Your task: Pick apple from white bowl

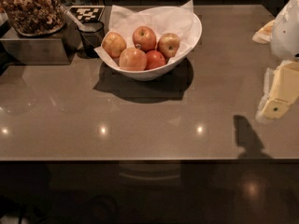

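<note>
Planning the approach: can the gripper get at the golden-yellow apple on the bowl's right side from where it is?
Probably yes. The gripper hangs at the right edge above the counter, well clear of the white bowl. The apple sits on top at the right, uncovered; the neighbouring red apple touches it.

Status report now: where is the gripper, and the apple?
Gripper at far right, away from white bowl. Apple in bowl among four other apples. Path open.

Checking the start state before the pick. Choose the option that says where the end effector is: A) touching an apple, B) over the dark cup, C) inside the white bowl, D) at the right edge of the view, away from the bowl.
D: the end effector sits at the right edge of the view above the counter, well clear of the white bowl.
</note>
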Tool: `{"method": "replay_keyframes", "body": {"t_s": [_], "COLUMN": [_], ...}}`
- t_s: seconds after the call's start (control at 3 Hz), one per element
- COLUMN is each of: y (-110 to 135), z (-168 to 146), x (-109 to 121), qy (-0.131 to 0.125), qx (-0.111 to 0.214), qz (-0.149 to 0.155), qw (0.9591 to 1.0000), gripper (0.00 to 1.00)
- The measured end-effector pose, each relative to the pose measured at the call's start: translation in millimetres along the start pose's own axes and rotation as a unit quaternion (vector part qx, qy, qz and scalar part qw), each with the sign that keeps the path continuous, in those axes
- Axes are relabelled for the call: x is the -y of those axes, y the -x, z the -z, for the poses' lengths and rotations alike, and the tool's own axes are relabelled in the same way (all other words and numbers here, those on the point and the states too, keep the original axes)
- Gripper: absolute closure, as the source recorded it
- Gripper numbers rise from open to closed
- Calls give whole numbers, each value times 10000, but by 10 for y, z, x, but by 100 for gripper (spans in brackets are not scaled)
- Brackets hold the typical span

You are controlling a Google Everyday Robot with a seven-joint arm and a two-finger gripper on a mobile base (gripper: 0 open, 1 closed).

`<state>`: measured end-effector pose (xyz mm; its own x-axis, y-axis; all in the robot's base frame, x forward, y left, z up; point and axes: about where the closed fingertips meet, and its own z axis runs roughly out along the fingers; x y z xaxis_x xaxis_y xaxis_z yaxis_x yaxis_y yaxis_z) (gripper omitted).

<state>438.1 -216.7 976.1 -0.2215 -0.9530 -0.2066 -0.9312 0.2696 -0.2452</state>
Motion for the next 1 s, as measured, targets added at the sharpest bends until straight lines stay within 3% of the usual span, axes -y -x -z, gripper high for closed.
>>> {"method": "replay_keyframes", "body": {"t_s": [0.67, 1.0], "y": [40, 154], "z": [66, 219], "x": [92, 348], "qy": [-144, -379], "qx": [181, 702], "qz": [-79, -183], "qw": [9997, 9966], "gripper": [0, 0]}}
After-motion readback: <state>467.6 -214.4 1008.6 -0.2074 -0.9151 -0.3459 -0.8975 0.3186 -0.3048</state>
